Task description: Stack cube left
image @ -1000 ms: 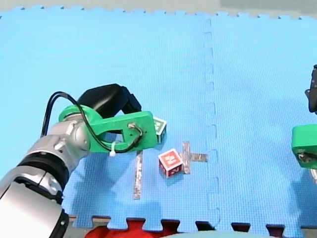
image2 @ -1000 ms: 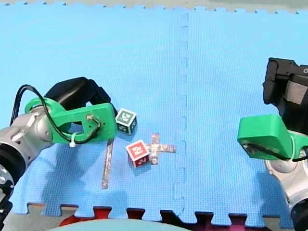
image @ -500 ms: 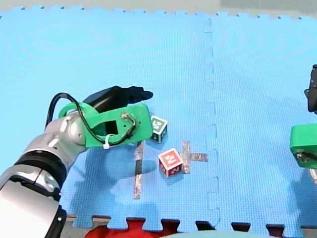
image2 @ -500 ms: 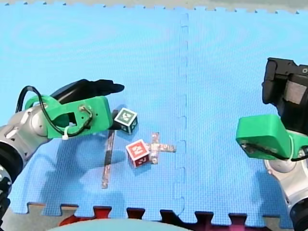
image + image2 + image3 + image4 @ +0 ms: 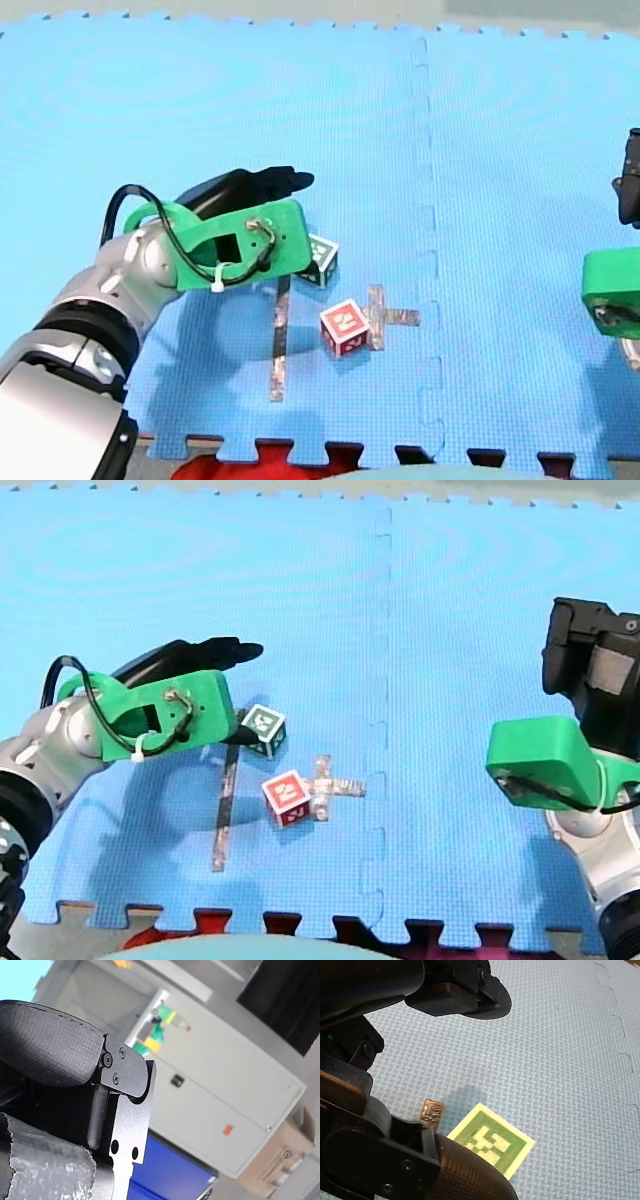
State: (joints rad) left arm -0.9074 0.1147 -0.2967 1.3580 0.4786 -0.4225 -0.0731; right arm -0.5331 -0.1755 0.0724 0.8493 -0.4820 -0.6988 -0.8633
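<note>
Evidently the stack is not yet begun: 2 cubes sit apart on the mat, neither lifted.

1. Blue foam mat point(image 5: 200, 100): interlocking tiles with toothed seams and a fine woven texture.
2. Left hand point(image 5: 200, 655): black, with grained pads, just beside and above the green cube; uncurled, holding nothing.
3. Right hand point(image 5: 590, 675): at the mat's right edge, empty; how far open cannot be told.
4. Green cube point(image 5: 262, 729): crisp-edged, with a white pixelled mark on its top face.
5. Red cube point(image 5: 288, 798): same form, just beside a crinkled silver tape cross point(image 5: 340, 787).

Judged remaining: grasp, lift, place.
</note>
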